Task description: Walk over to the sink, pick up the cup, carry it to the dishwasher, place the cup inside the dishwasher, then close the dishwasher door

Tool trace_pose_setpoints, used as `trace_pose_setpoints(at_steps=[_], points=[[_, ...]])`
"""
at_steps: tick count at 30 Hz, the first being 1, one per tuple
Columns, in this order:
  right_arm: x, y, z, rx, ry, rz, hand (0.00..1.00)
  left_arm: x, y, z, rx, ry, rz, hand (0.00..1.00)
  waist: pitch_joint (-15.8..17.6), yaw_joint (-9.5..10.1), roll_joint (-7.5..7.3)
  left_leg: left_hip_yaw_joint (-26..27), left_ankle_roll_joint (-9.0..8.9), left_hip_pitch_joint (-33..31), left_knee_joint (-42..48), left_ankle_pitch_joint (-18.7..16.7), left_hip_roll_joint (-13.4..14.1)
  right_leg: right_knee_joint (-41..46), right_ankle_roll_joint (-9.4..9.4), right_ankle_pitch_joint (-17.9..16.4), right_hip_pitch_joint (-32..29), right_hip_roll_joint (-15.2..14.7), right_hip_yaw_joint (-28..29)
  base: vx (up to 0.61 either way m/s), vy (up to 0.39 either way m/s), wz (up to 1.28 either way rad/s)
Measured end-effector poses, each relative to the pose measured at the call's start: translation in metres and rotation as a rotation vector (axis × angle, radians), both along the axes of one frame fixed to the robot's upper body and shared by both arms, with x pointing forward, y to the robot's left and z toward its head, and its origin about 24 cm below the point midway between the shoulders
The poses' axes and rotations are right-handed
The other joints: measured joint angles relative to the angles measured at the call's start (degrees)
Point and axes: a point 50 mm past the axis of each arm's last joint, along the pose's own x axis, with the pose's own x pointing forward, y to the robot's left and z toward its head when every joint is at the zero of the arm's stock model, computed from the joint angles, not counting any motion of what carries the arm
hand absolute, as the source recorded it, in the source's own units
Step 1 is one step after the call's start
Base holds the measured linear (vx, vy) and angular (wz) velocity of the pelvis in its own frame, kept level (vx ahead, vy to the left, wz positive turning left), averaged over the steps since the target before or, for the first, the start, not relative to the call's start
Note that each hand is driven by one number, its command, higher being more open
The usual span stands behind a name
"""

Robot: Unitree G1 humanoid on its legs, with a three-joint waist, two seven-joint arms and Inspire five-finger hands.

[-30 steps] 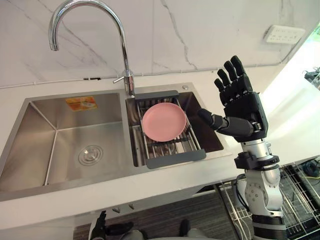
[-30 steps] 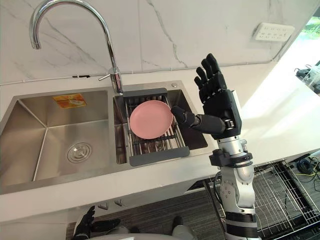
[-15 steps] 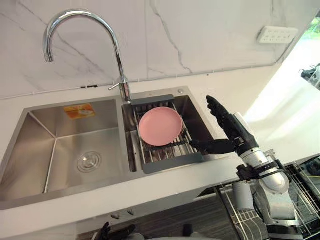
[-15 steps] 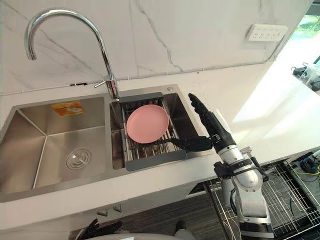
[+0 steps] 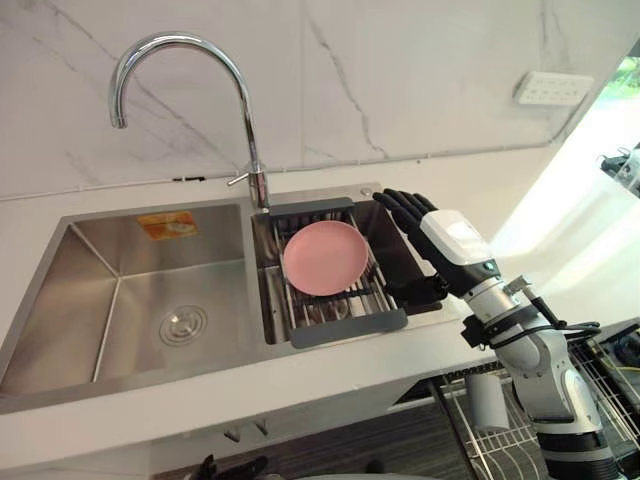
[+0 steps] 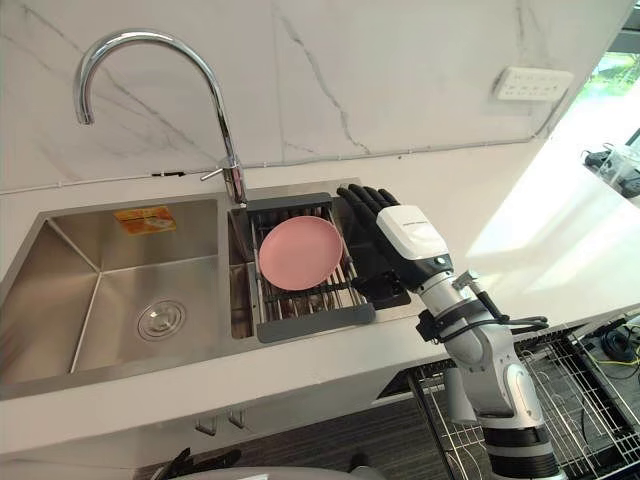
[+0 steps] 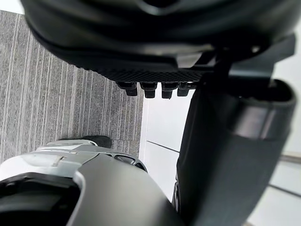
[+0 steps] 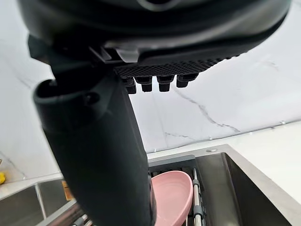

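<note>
A pink shallow dish (image 5: 323,257) lies on a dark drainer rack (image 5: 350,325) in the right basin of the steel sink (image 5: 60,345); no cup can be made out. My right hand (image 5: 447,238) hovers over the right end of that basin, just right of the dish, open with fingers straight and its thumb (image 5: 418,291) low by the rack's corner. It touches nothing. The right wrist view looks past the straight fingertips (image 8: 155,84) to the marble wall, with the pink dish (image 8: 171,195) below by the thumb. My left hand (image 7: 155,70) hangs low above the grey floor, open and empty.
A tall curved tap (image 5: 250,150) stands behind the divider between the basins. The left basin (image 5: 150,290) holds only its drain. A white counter (image 5: 560,230) runs to the right, with a wall socket (image 5: 556,88) above. A wire dishwasher rack (image 6: 570,400) sits low at the right.
My right hand has come down from upright above the counter and turned back-upward over the right basin beside the dish. The camera has shifted a little.
</note>
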Motion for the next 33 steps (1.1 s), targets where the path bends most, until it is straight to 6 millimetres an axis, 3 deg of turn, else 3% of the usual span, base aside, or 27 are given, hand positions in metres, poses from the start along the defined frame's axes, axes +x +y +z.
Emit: trace_pose_setpoints(at_steps=[10,16,33], points=[[0.02,0.01,-0.032,-0.142,0.059,0.012,1.0,-0.001,0.002,0.0,0.002,0.012,0.0,1.0,-1.0,1.32,-0.82,-2.6,0.37,-0.3,-3.7,3.2,-1.5,0.0,0.0,0.0,-0.6,-1.0,-2.4,-0.05,-0.008,0.14],[0.026,0.006,-0.049,-0.177,0.093,-0.031,1.0,-0.001,0.003,0.0,0.003,0.013,0.001,1.0,-1.1,1.73,-0.99,-4.2,0.27,-0.3,-6.0,5.3,-1.8,0.0,0.0,0.0,-0.8,-1.1,-3.8,-0.08,-0.02,0.15],[0.036,-0.005,-0.078,-0.302,-0.044,-0.136,1.0,0.001,0.002,0.001,0.004,0.006,-0.005,1.0,-1.2,2.81,-1.01,-5.6,0.45,-0.3,-7.9,6.7,-2.3,-0.1,0.01,0.0,-0.9,-1.2,-5.2,-0.03,-0.002,0.04]])
